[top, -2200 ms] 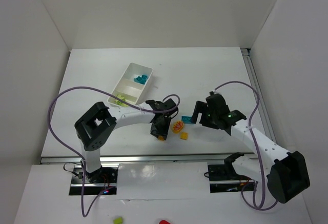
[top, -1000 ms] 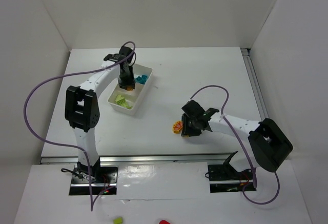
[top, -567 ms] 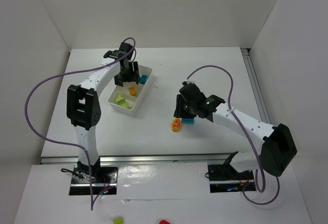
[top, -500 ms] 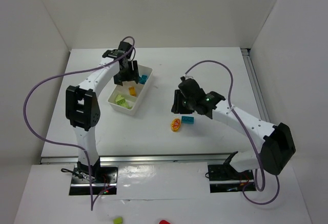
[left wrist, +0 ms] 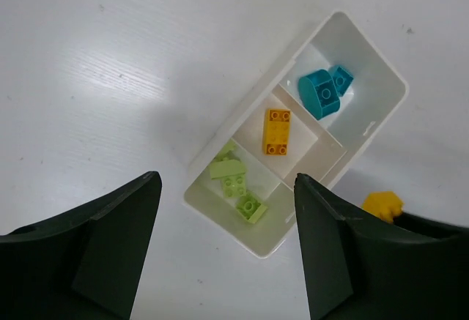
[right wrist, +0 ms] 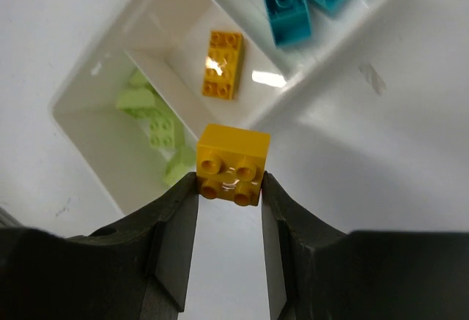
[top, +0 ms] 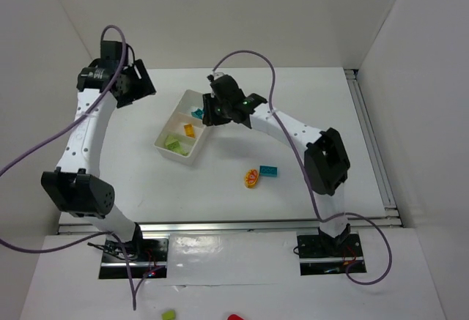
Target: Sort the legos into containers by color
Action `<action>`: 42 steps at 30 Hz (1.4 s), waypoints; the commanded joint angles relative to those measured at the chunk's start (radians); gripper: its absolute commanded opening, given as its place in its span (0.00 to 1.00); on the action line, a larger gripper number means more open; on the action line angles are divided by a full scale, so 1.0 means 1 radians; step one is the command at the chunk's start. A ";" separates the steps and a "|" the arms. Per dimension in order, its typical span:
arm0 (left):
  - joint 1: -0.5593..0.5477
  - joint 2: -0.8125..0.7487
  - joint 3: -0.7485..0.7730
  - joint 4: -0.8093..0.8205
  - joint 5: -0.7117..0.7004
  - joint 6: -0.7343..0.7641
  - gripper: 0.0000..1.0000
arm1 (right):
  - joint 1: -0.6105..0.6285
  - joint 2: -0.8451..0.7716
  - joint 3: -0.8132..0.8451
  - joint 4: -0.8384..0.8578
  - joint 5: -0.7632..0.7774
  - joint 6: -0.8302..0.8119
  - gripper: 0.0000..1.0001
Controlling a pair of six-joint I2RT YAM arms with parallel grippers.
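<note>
The white tray (top: 174, 155) has three containers: teal legos (left wrist: 322, 93) in the far one, a yellow-orange lego (left wrist: 276, 131) in the middle, lime green legos (left wrist: 234, 177) in the near one. My right gripper (right wrist: 229, 181) is shut on a yellow lego (right wrist: 233, 165), held just above the tray's right rim (right wrist: 84, 151). That held lego (left wrist: 382, 204) also shows in the left wrist view. My left gripper (top: 139, 86) hangs high, up and left of the tray, open and holding nothing. A teal lego (top: 268, 170) and an orange-red ring piece (top: 251, 178) lie on the table.
White walls enclose the table on the left, back and right. The right arm (top: 293, 126) stretches diagonally across the middle of the table toward the tray. The two loose pieces lie below that arm, toward the front.
My left gripper opened, left a yellow-orange lego in the middle container and rose away to the upper left. My right gripper carried its yellow lego from mid-table up to the tray.
</note>
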 commanded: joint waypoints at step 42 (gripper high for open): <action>-0.844 0.323 -0.072 0.122 0.139 0.023 1.00 | -0.642 -0.812 -0.869 -0.050 0.138 0.164 0.91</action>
